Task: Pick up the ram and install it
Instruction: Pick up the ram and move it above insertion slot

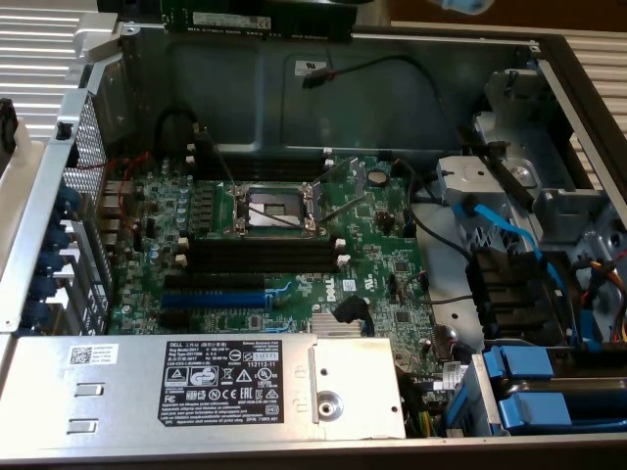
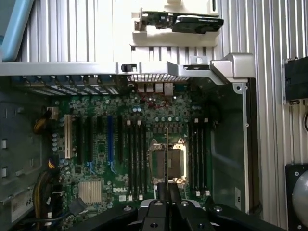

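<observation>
The gripper pinches the ram narrowly, edge-on above the CPU socket. Doing this well likely means keeping it level and parallel over 1 black slot.

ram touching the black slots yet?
Apart. Exterior view: the ram hangs up by the chassis rim, well clear of the black slots.

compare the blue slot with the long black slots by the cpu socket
Colour: the blue slot is blue; the black slots are black with white end clips. Length: the blue slot is shorter than the black slots. Place: the black slots lie right beside the socket; the blue slot lies farther off. Both are empty and parallel.
</observation>
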Controlling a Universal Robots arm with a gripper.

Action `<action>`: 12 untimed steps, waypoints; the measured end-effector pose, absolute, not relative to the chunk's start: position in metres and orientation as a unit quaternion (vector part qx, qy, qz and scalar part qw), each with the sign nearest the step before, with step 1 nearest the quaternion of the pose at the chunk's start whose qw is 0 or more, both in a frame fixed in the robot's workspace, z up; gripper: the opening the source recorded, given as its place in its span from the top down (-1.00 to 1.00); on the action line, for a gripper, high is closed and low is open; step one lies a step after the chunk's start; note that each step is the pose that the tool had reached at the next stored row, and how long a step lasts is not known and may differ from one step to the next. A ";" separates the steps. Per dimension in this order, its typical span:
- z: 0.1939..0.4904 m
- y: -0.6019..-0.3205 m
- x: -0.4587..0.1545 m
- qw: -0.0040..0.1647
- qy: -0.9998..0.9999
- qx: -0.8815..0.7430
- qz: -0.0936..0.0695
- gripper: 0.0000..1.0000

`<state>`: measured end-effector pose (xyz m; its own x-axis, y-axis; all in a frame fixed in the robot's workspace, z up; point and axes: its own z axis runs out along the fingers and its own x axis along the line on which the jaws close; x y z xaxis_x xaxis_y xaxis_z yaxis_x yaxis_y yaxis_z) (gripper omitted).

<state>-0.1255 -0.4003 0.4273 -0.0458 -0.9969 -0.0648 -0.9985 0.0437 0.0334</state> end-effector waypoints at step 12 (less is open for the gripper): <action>0.425 -0.407 -0.125 0.012 0.722 -0.691 0.034 0.76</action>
